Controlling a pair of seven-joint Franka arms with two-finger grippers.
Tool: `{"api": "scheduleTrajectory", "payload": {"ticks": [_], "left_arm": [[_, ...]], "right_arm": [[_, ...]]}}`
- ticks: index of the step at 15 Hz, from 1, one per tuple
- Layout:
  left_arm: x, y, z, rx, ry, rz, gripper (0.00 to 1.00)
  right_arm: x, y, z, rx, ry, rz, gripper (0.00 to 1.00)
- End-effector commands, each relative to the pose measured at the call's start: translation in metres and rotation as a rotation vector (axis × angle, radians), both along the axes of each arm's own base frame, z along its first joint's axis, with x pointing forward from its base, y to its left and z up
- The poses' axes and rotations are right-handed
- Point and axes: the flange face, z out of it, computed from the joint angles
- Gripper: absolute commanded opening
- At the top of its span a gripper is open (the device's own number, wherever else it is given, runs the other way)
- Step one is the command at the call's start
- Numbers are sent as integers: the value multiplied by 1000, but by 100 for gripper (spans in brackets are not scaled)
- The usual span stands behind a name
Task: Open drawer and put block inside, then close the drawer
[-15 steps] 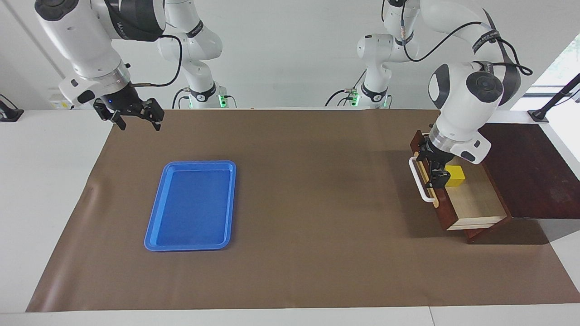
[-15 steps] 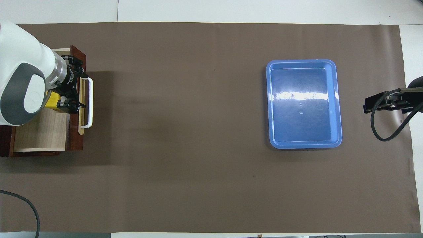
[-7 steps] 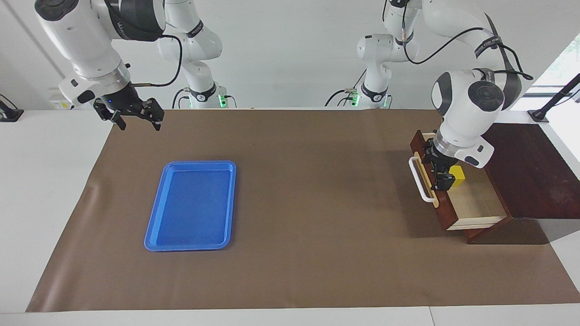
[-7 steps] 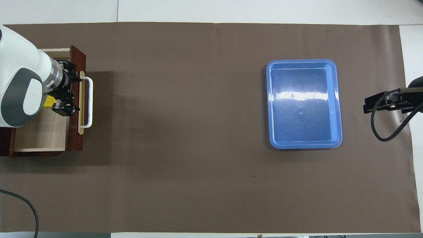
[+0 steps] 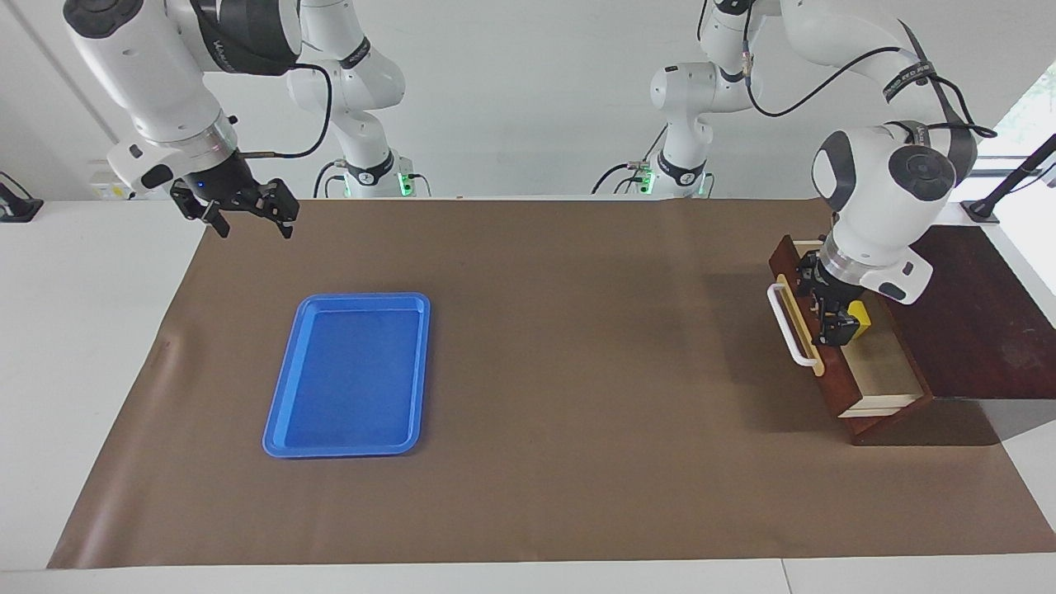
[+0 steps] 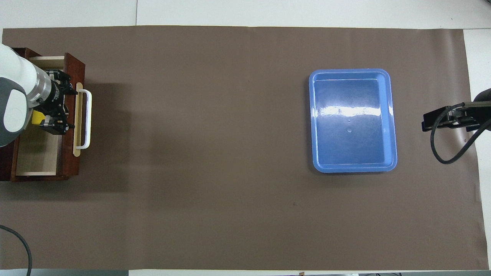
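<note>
The drawer (image 5: 835,375) (image 6: 71,111) stands partly open in its dark wooden box (image 5: 973,313), its white bar handle (image 5: 789,327) (image 6: 88,119) facing the table's middle. Inside it, close to the front board, lies the yellow block (image 5: 860,317) (image 6: 36,117), half hidden by the wrist. My left gripper (image 5: 825,308) (image 6: 59,105) is open and low at the outer side of the drawer front, by the handle and holding nothing. My right gripper (image 5: 246,212) (image 6: 441,119) waits open in the air over the mat's edge at the right arm's end.
A flat blue tray (image 5: 425,363) (image 6: 393,122) with nothing in it lies on the brown mat toward the right arm's end. The mat (image 5: 577,346) covers most of the table. A black cable (image 6: 23,241) curls in near the left arm.
The drawer has slid partway into its box, toward the left arm's end, with the block inside. My left gripper moved along with the drawer front. The right arm has not moved.
</note>
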Motion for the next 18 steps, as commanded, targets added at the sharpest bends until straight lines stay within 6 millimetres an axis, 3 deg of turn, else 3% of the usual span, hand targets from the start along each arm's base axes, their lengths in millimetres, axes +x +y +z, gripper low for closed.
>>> {"api": "scheduleTrajectory", "payload": {"ticks": [1, 6, 10, 15, 18], "left_arm": [[1, 34, 9, 27, -28, -19, 100], [0, 80, 10, 28, -44, -17, 100], [-2, 97, 9, 29, -49, -14, 100], [-2, 90, 11, 26, -29, -22, 100], [-3, 72, 36, 18, -6, -47, 100]], "right_arm": [[-8, -3, 2, -9, 3, 15, 100], [-8, -3, 2, -9, 3, 15, 100], [-8, -4, 2, -9, 4, 13, 100], [-8, -4, 2, -9, 3, 13, 100], [-8, -3, 2, -9, 4, 15, 100]]}}
